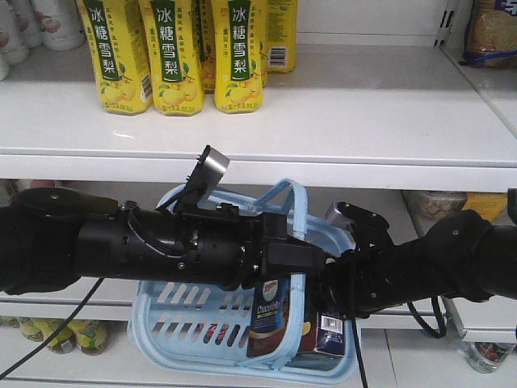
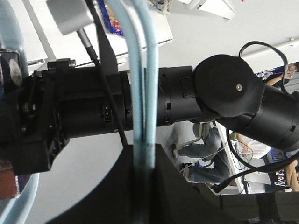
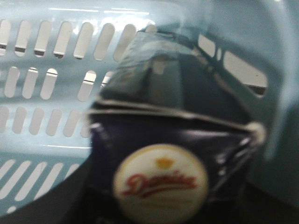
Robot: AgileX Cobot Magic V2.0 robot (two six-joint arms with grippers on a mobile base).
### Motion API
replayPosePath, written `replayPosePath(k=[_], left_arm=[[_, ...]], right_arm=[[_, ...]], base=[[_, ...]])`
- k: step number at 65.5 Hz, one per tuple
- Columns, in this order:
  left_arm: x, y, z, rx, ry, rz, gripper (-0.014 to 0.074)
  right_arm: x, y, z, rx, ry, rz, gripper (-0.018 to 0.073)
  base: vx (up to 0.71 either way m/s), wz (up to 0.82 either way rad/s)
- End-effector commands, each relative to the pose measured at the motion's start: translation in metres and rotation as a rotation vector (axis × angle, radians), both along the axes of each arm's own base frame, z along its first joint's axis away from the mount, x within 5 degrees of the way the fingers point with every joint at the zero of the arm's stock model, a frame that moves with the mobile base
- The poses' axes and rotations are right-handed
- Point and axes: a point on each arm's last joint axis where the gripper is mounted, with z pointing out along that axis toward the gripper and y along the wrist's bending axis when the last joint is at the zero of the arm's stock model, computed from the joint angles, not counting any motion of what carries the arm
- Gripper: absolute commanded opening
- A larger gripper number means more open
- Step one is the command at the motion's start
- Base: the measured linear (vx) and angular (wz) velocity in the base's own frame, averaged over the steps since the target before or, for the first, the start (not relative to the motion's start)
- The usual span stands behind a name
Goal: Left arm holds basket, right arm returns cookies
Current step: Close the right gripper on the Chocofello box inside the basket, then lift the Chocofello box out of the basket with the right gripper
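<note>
Low in the frame's centre, the tall navy-and-brown cookie carton stands inside the light blue slotted plastic basket, whose hoop handles the black left gripper clamps. Whether the right gripper grips the carton, I cannot tell; lifting could snag those handles.

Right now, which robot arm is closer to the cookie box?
The right arm. It reaches into the basket, close beside the cookie box, which fills its wrist view. The left arm is higher up, gripping the basket's handles.
</note>
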Motion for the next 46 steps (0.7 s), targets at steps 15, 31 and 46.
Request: replayPosePath(k=[15,31,46], left_arm=[[-0.001,0.002,0.037,-0.161,-0.025,0.044,-0.0006],[-0.001,0.002,0.037,-0.161,-0.025,0.044,-0.0006],[-0.001,0.002,0.037,-0.161,-0.025,0.044,-0.0006]], right_arm=[[0.007,0.001,0.017,0.051,-0.060,-0.058,0.0114],[0.002,0.000,0.031,0.060,-0.097,-0.030,0.0080],[-0.011,-0.006,0.057,0.047,-0.162,0.005,0.0085]], base=[[0.00,0.00],[0.00,0.00],[0.00,0.00]])
